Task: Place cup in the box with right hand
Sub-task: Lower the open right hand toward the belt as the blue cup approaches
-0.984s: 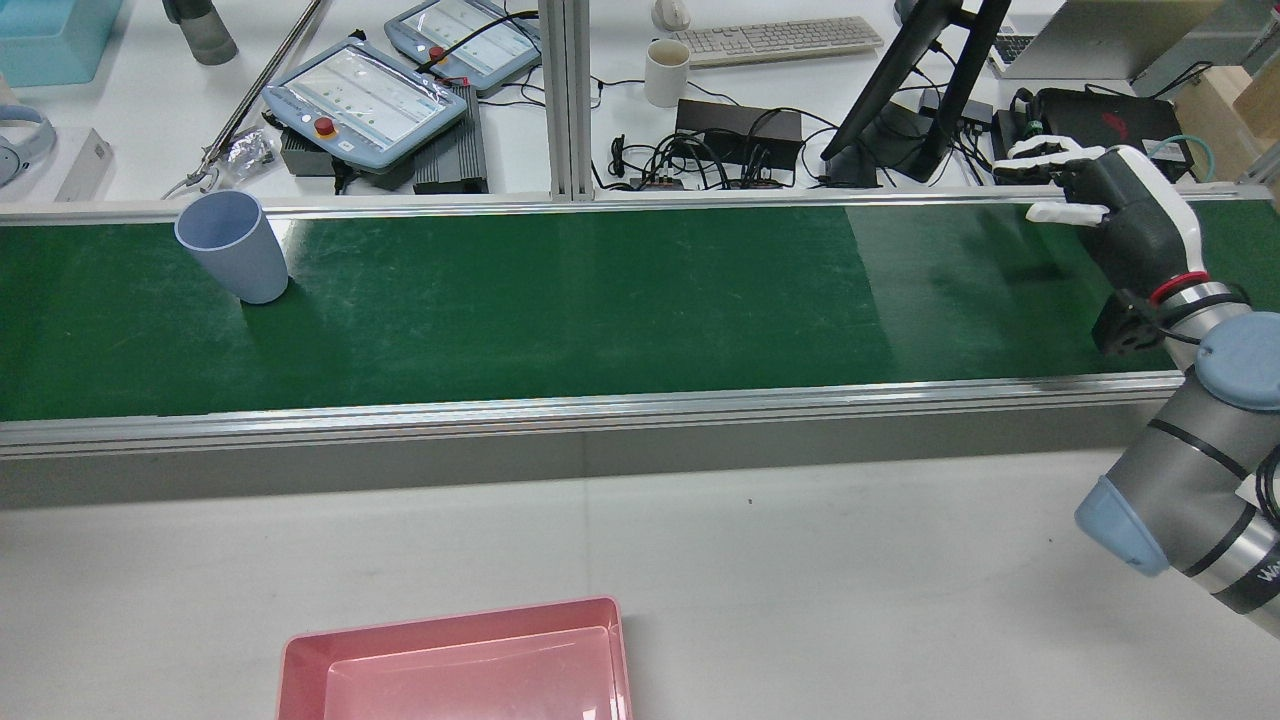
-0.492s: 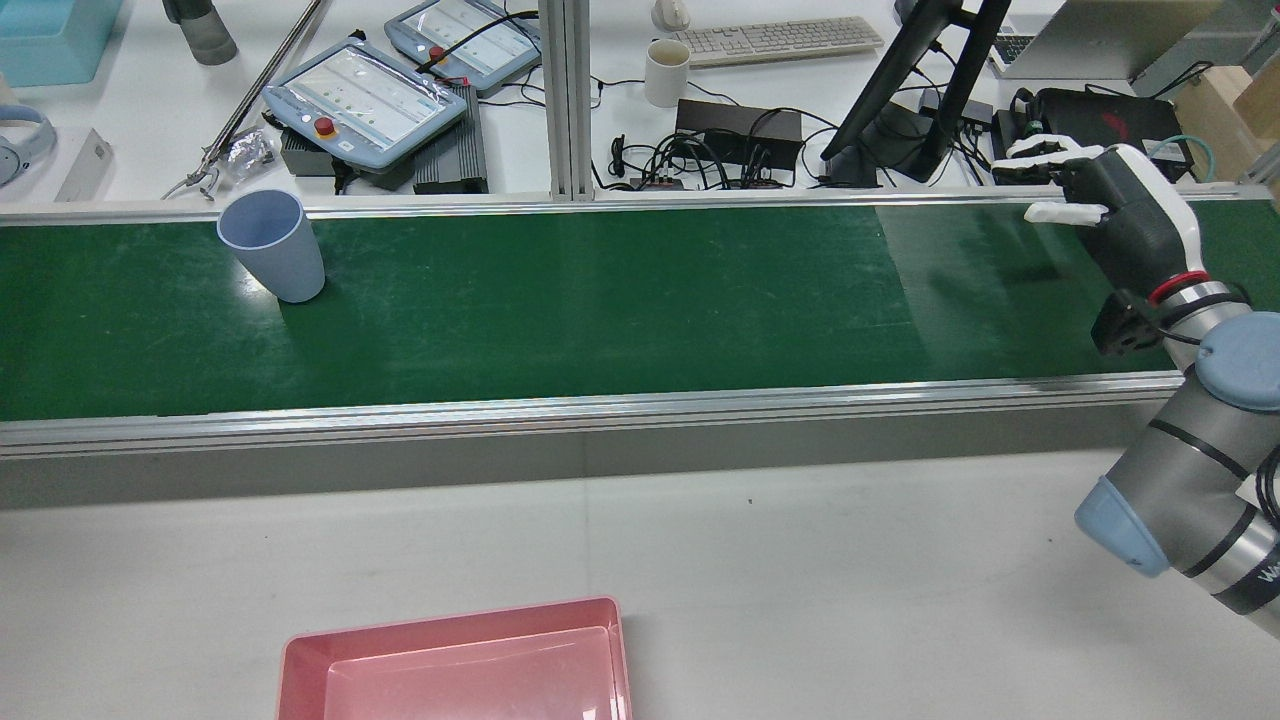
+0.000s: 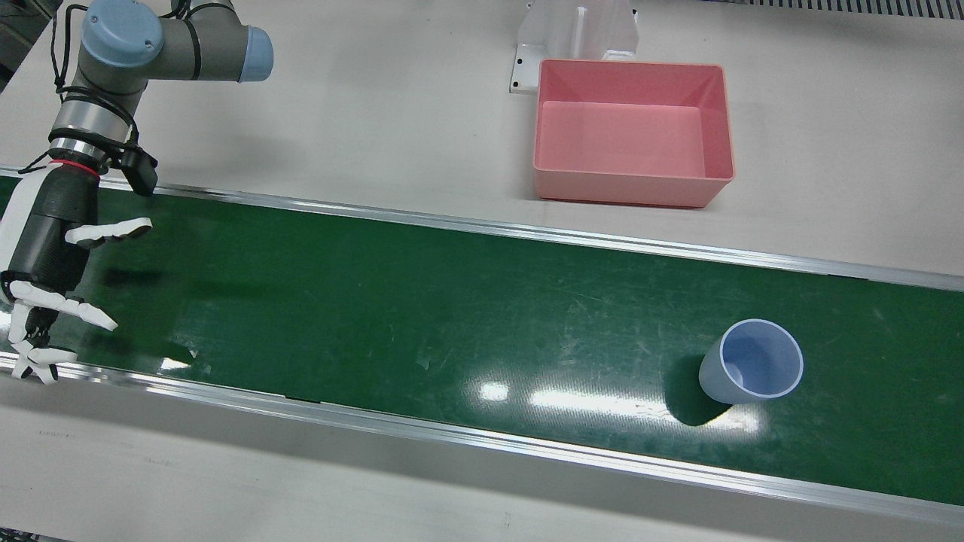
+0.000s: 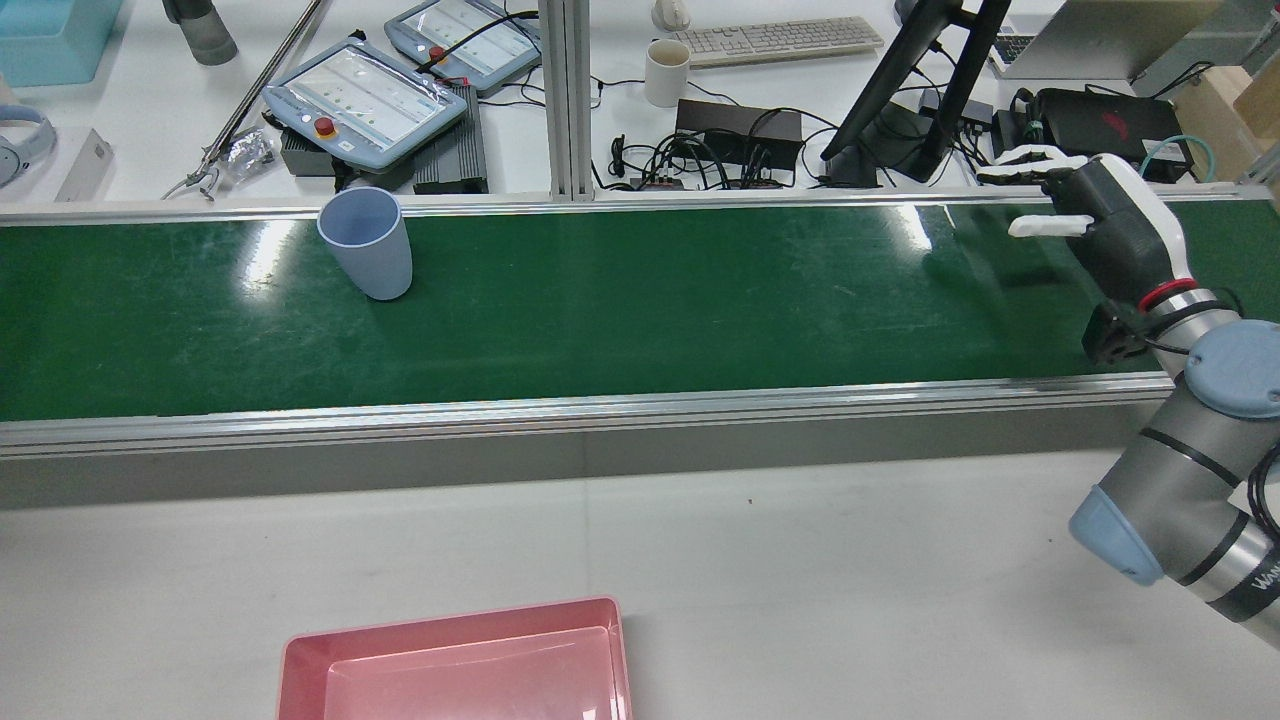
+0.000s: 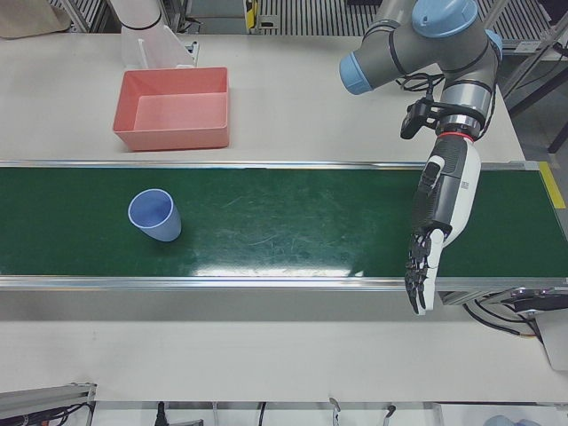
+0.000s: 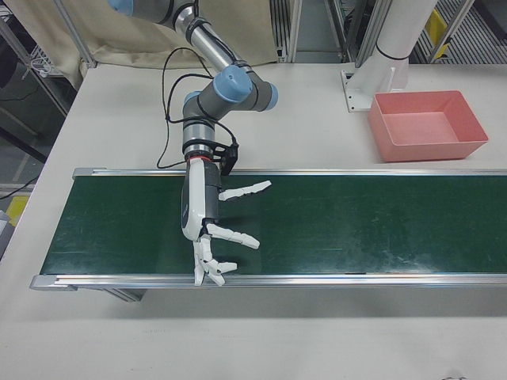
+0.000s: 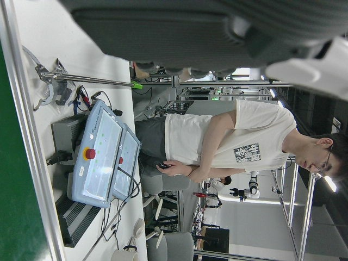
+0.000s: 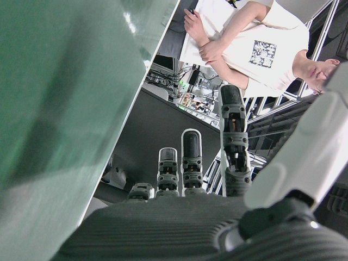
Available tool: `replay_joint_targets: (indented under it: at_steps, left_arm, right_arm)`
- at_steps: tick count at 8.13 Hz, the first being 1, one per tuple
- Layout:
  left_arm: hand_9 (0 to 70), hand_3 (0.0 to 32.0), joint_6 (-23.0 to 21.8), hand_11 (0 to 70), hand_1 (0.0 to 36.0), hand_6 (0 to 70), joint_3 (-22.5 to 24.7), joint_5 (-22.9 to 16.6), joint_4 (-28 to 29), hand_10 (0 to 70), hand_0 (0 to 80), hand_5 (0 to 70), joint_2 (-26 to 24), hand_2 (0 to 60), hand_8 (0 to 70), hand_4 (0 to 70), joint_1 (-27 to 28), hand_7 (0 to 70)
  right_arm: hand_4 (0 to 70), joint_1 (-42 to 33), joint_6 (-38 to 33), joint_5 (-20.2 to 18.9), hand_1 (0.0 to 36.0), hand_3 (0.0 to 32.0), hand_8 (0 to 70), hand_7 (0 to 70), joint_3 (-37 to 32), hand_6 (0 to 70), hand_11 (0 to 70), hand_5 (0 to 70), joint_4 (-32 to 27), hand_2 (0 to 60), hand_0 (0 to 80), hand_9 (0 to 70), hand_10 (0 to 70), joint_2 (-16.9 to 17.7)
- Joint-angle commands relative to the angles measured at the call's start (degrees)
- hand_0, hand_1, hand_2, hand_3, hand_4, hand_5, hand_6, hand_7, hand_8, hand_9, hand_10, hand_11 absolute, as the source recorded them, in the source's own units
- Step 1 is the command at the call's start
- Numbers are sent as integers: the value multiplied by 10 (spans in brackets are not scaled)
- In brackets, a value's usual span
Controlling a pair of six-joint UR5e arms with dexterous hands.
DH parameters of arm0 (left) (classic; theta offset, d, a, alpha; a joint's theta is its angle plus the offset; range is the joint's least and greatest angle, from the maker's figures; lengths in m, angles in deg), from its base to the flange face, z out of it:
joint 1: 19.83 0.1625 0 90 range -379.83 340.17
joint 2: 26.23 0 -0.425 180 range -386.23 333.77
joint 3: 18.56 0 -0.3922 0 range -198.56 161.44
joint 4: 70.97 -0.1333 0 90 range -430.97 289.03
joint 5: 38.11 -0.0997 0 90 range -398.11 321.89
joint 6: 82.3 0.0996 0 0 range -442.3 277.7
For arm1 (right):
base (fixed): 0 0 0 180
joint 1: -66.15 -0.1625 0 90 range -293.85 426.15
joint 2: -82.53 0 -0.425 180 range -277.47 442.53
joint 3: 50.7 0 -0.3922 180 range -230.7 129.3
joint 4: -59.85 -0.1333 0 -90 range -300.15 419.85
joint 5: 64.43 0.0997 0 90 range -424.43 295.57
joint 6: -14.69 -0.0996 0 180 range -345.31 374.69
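Note:
A pale blue cup [image 4: 366, 246] stands upright on the green belt [image 4: 700, 300], near its far edge at the left of the rear view. It also shows in the front view [image 3: 753, 369] and the left-front view [image 5: 156, 216]. My right hand [image 4: 1095, 215] is open and empty over the belt's right end, far from the cup; it also shows in the front view [image 3: 53, 256] and the right-front view [image 6: 207, 229]. The pink box [image 4: 450, 622] sits on the white table on my side of the belt. My left hand [image 5: 430, 226] is open and empty over the belt's other end.
Teach pendants [image 4: 365, 100], cables, a white mug [image 4: 666, 72] and a monitor stand lie on the desk beyond the belt. A white pedestal [image 3: 576, 34] stands behind the box. A person shows in both hand views.
The cup has travelled to the right along the belt in the rear view, towards my right hand. My right hand has shifted slightly left and nearer, still open.

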Motion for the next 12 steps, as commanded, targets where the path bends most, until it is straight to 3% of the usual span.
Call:
replay_joint_targets:
  at_steps: [1,10,12]
  left_arm:
    - [0,0,0,0,0,0,0,0,0,0,0,0,0,0,0,0,0,0]
    - [0,0,0,0,0,0,0,0,0,0,0,0,0,0,0,0,0,0]
    - [0,0,0,0,0,0,0,0,0,0,0,0,0,0,0,0,0,0]
  right_arm:
    - [463,0,1,1,8,0,102,472,0,99,28,16,0,10,440,202,20,0]
    - [355,2,51,0,8,0,104,453,14,97,61,23,-3,1,431,207,41,-6]
    - [365,7,63,0,9,0,104,457,20,98,57,22,-3,10,430,209,38,-7]
